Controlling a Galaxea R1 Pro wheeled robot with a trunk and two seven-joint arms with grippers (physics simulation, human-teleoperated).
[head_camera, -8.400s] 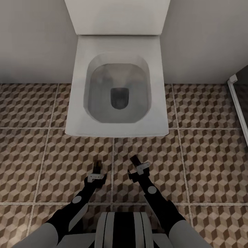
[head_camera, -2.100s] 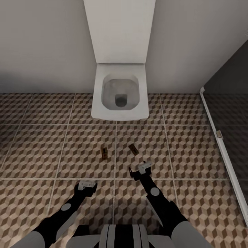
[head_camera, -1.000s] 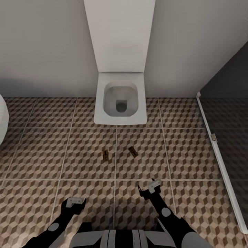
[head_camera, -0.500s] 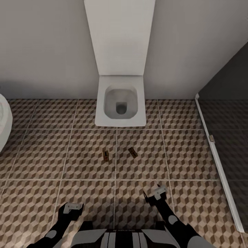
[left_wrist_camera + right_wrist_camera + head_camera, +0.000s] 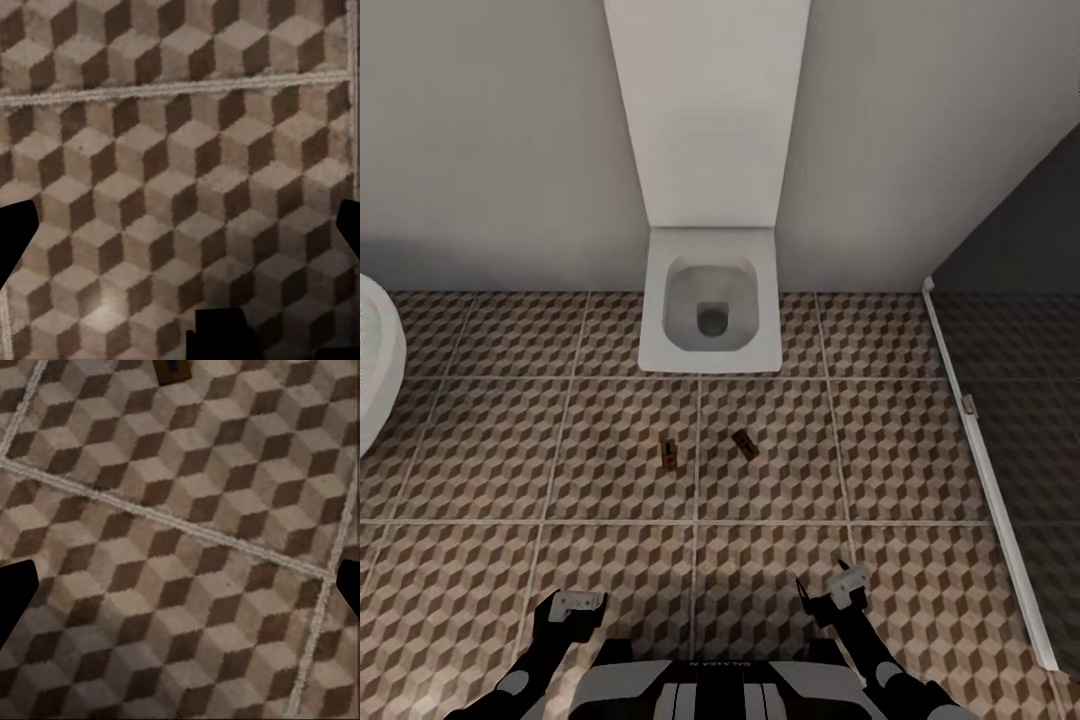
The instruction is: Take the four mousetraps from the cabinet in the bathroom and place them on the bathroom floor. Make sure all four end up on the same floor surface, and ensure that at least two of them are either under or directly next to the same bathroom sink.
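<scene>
Light is soft and even, with faint shadows; the wrist views are coarse and slightly blurred.

Three cameras, all aimed at the bathroom floor (image 5: 510, 470).

My head camera looks steeply down from high up, facing the toilet (image 5: 710, 300) and the wall behind it. Both wrist cameras sit close above the cube-patterned tiles; the right wrist view catches a mousetrap (image 5: 171, 369) at its edge, shared with my head view.
</scene>
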